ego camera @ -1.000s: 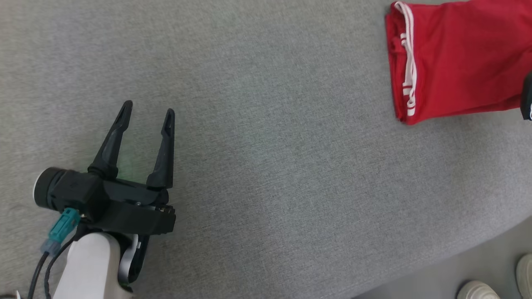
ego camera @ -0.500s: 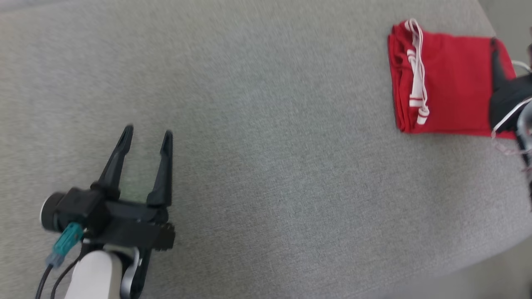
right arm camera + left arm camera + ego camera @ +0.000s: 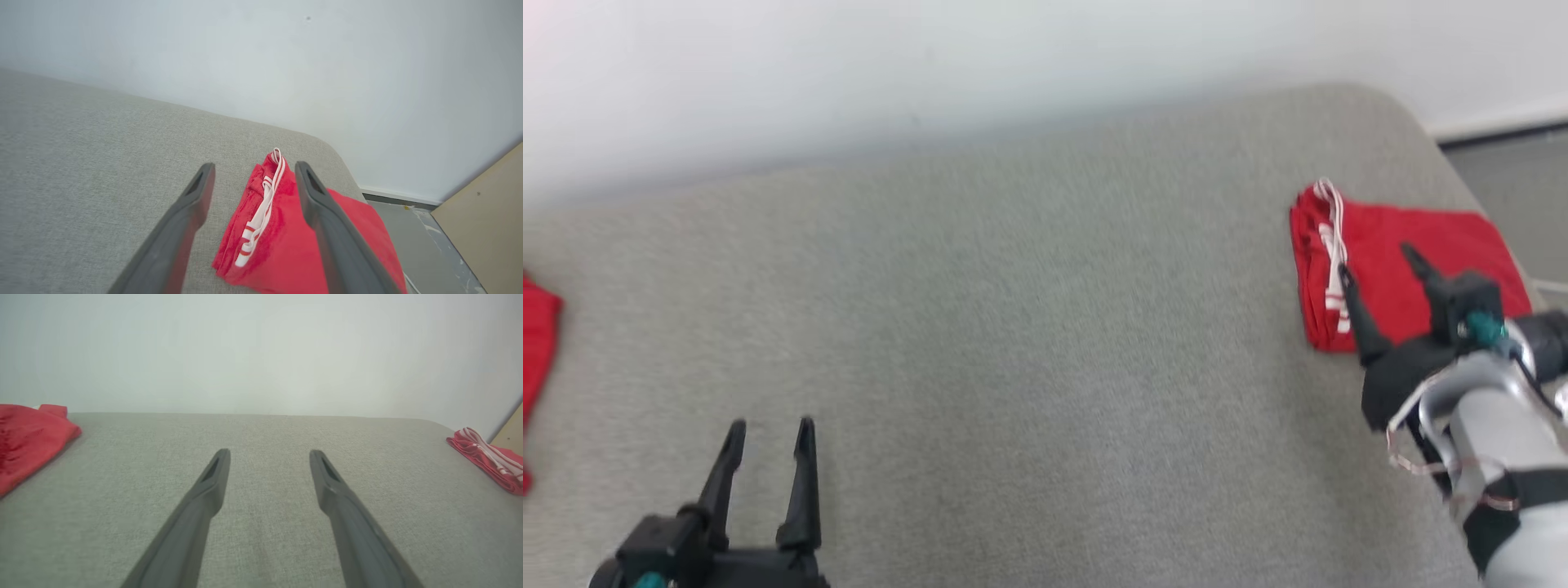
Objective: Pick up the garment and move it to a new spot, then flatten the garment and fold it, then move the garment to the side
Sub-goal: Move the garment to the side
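The garment (image 3: 1388, 237) is red with white stripes and lies folded near the right end of the grey padded surface (image 3: 1029, 343). It also shows at the right edge of the left wrist view (image 3: 490, 463) and between the fingers in the right wrist view (image 3: 278, 253). My right gripper (image 3: 1376, 261) hangs open just over the garment's near edge, nothing between its fingers (image 3: 255, 166). My left gripper (image 3: 772, 429) stands open and empty over bare surface at the lower left (image 3: 269, 454).
A second red cloth (image 3: 535, 343) lies at the surface's left edge (image 3: 28, 437). A pale wall (image 3: 931, 65) runs behind. The surface rounds off at the right, with floor (image 3: 1511, 180) beyond and a beige board (image 3: 482, 216) there.
The head camera has tilted up, so the wall and left cloth have come into view. My right gripper has opened, let go of the garment and drawn back a little; the left stayed open.
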Available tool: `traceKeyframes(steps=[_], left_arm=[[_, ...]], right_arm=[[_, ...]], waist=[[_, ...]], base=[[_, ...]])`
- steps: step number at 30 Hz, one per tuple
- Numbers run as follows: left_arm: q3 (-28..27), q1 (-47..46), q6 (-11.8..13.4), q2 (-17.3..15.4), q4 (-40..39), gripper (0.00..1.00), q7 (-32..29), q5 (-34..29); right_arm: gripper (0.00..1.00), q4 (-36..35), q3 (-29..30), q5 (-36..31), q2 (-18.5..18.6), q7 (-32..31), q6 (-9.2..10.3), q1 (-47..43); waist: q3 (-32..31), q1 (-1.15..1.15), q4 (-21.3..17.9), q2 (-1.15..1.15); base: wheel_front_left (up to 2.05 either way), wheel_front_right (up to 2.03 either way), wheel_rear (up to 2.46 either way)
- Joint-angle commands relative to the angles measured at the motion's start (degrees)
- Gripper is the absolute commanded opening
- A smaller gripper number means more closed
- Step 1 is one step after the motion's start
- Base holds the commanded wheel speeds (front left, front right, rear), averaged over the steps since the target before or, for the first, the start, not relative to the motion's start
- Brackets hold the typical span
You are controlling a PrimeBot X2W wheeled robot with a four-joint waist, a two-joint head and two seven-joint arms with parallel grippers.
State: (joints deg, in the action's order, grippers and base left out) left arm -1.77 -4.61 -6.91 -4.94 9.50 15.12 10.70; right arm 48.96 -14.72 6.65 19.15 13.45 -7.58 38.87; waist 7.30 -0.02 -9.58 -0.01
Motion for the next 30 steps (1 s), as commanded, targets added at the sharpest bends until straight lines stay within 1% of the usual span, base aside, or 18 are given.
traceKeyframes(steps=[1, 4, 8, 10, 15, 16, 19, 23, 30], left_arm=[[-0.5, 1.6, 0.2, 0.3, -0.3, 1.0, 0.0, 0.3], [-1.7, 3.7, 0.3, 0.5, -0.7, 1.0, 0.0, 0.5], [-2.7, 5.9, 0.3, 1.0, -1.1, 1.0, 0.0, 0.6], [-3.1, 6.9, 0.3, 1.1, -1.3, 1.0, 0.0, 0.6], [-3.6, 9.1, 0.1, 1.5, -1.5, 1.0, 0.0, 0.4], [-3.6, 9.1, 0.1, 1.5, -1.5, 1.0, 0.0, 0.4], [-3.9, 10.2, 0.0, 1.6, -1.6, 1.0, 0.0, 0.2], [-4.0, 12.0, 0.0, 1.8, -1.7, 1.0, 0.0, 0.5], [-4.1, 12.8, -0.2, 1.9, -2.0, 1.0, 0.0, 0.5]], right_arm=[[1.0, -1.1, -0.3, 1.2, 0.6, 0.2, 0.17, -2.3], [1.0, -5.4, -0.5, 3.6, 1.0, -0.2, 0.17, -7.5], [1.0, -11.4, 1.9, 5.3, 1.0, -0.4, 0.17, -15.2], [1.0, -14.3, 3.8, 5.6, 0.2, -0.5, 0.17, -19.1], [1.0, -21.9, 9.3, 3.6, -2.5, -1.5, 0.17, -27.7], [1.0, -21.9, 9.3, 3.6, -2.5, -1.5, 0.17, -27.7], [1.0, -26.2, 12.0, 2.6, -4.6, -2.8, 0.17, -31.7], [1.0, -31.6, 13.0, 1.3, -6.8, -5.6, 0.17, -36.0], [1.0, -36.3, 13.7, 0.9, -7.1, -8.3, 0.17, -37.9]], waist=[[-7.7, 0.02, 4.4, 0.01], [-9.3, 0.02, 5.3, 0.01], [-11.2, 0.02, 6.5, 0.01], [-12.0, 0.02, 6.9, 0.01], [-13.8, 0.02, 7.3, 0.01], [-13.8, 0.02, 7.3, 0.01], [-14.6, 0.02, 7.1, 0.01], [-15.3, 0.02, 6.5, 0.01], [-15.3, 0.02, 6.5, 0.01]], base=[[0.0, 0.0, 0.0], [0.0, 0.0, 0.0], [0.0, 0.0, 0.0], [0.0, 0.0, 0.0], [0.0, 0.0, 0.0], [0.0, 0.0, 0.0], [0.0, 0.0, 0.0], [0.0, 0.0, 0.0], [0.0, 0.0, 0.0]])
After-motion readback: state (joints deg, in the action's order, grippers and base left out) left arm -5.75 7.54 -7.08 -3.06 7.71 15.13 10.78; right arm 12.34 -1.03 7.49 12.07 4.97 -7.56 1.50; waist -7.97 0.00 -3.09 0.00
